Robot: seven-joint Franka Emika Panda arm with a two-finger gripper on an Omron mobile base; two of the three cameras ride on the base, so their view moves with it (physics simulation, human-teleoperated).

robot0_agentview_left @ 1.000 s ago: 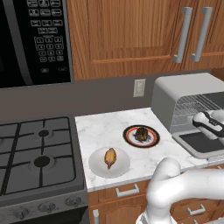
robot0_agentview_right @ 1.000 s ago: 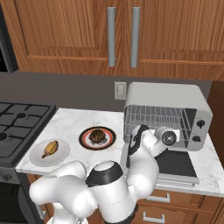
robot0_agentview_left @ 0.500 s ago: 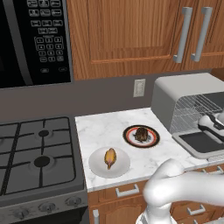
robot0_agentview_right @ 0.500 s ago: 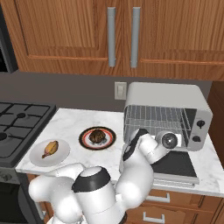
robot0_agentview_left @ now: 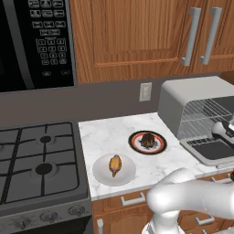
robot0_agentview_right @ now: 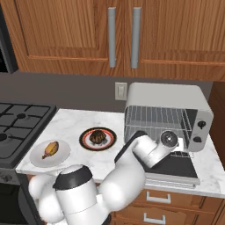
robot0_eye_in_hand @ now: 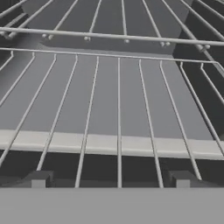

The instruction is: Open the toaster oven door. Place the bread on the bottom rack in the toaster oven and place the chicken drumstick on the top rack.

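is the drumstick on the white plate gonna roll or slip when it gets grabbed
The chicken drumstick tapers to one end, so it may pivot or slide between narrow fingers. It lies loose on a smooth white plate, so a nudge could skid it. It looks stiff, probably not floppy.

the silver-grey toaster oven (robot0_agentview_right: 169, 99) is sitting at the counter's right end, its dark-glass toaster oven door (robot0_agentview_right: 173, 169) lying folded down flat in front. two wire racks are showing inside, the top rack (robot0_eye_in_hand: 118, 35) above the bottom rack (robot0_eye_in_hand: 118, 100). the dark brown bread (robot0_agentview_right: 97, 137) is resting on a dark-rimmed plate, the golden-orange chicken drumstick (robot0_agentview_right: 49, 149) lying on a white plate.
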